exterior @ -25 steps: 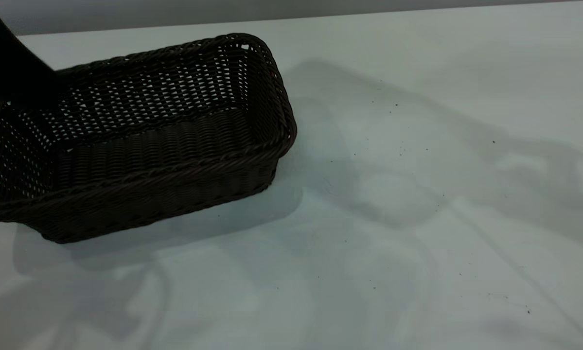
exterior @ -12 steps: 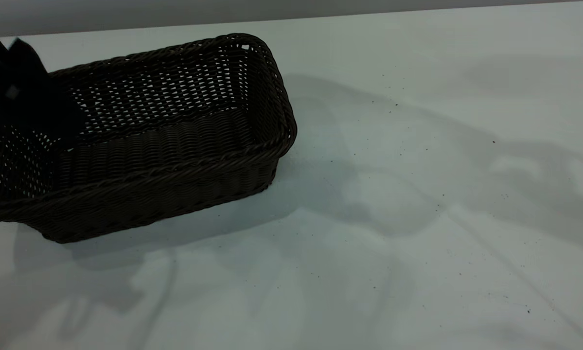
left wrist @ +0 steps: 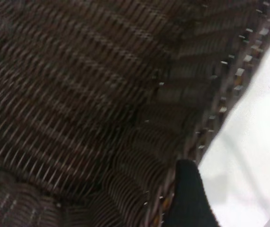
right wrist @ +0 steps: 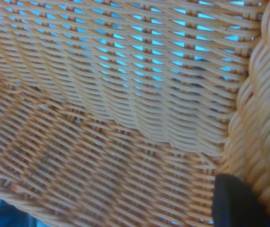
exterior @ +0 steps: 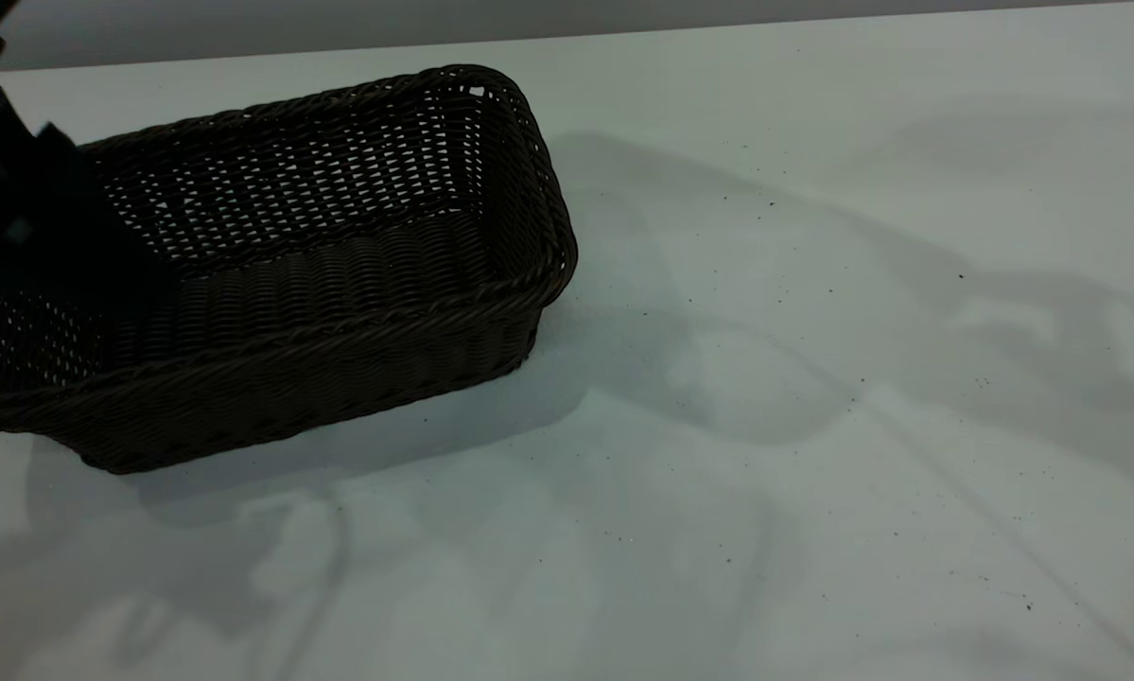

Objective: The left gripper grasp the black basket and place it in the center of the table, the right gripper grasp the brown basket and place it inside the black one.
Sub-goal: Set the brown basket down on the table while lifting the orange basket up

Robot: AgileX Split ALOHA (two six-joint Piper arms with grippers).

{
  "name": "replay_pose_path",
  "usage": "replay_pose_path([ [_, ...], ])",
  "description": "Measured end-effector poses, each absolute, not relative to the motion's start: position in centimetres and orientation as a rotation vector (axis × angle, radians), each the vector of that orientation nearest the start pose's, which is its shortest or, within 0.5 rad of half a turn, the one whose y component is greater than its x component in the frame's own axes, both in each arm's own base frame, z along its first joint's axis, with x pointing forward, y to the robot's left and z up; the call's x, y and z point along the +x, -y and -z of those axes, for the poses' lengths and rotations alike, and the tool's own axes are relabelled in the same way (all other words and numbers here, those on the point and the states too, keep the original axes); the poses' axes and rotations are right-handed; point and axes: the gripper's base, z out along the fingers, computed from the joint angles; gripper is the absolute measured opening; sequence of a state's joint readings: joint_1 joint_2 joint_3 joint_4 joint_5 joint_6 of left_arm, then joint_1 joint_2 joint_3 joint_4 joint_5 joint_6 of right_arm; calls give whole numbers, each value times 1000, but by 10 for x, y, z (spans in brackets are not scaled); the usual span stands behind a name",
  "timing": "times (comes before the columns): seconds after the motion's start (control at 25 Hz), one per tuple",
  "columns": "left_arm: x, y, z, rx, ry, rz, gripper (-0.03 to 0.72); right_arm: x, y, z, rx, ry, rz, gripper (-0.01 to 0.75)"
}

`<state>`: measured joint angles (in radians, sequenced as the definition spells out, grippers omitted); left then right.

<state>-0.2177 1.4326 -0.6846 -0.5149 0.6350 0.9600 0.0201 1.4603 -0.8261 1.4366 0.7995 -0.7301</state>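
Up at the far left of the exterior view, the left gripper [exterior: 27,222] hangs over the left end of the black basket [exterior: 321,274], a dark mass reaching down past the rim into that end. Its wrist view is filled with the basket's dark weave [left wrist: 87,94], looking down into a corner, with one black fingertip [left wrist: 188,198] just at the rim where the pale worktop [left wrist: 253,156] begins. Whether its fingers are clamped on the rim or spread cannot be told, since only that one tip shows.

The black basket sits flat on the worktop [exterior: 812,426], in the left half of the exterior view and toward the far edge, its long side running slantwise and its open top up.

The right gripper does not appear in the exterior view. Its wrist view is pressed close to the brown basket [right wrist: 106,118], showing the inside of the orange-tan wall and the braided rim, with one dark fingertip [right wrist: 234,201] lying against the weave beside the rim. Its grip cannot be judged either. Where the brown basket stands on the worktop cannot be seen.
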Motion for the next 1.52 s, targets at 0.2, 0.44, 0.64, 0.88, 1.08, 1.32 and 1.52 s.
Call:
replay_pose_path([
  [0.2, 229, 89, -190, 1314, -2352, 250, 417, 282, -71, -258, 244, -2256, -1237, 99],
  [0.44, 233, 92, -180, 1541, -2224, 192, 417, 282, -71, -258, 225, -2254, -1229, 99],
  [0.64, 240, 94, -160, 1531, -2275, 211, 417, 283, -71, -259, 233, -2239, -1242, 99],
  [0.88, 245, 98, -143, 1528, -2287, 263, 417, 283, -71, -259, 230, -2239, -1240, 99],
  [1.08, 249, 102, -131, 1542, -2274, 302, 417, 283, -71, -259, 229, -2238, -1240, 99],
  [1.32, 252, 101, -114, 1546, -2320, 297, 356, 283, -71, -259, 226, -2240, -1240, 99],
  [1.52, 255, 101, -114, 1473, -2339, 283, 211, 282, -71, -259, 216, -2241, -1243, 99],
])
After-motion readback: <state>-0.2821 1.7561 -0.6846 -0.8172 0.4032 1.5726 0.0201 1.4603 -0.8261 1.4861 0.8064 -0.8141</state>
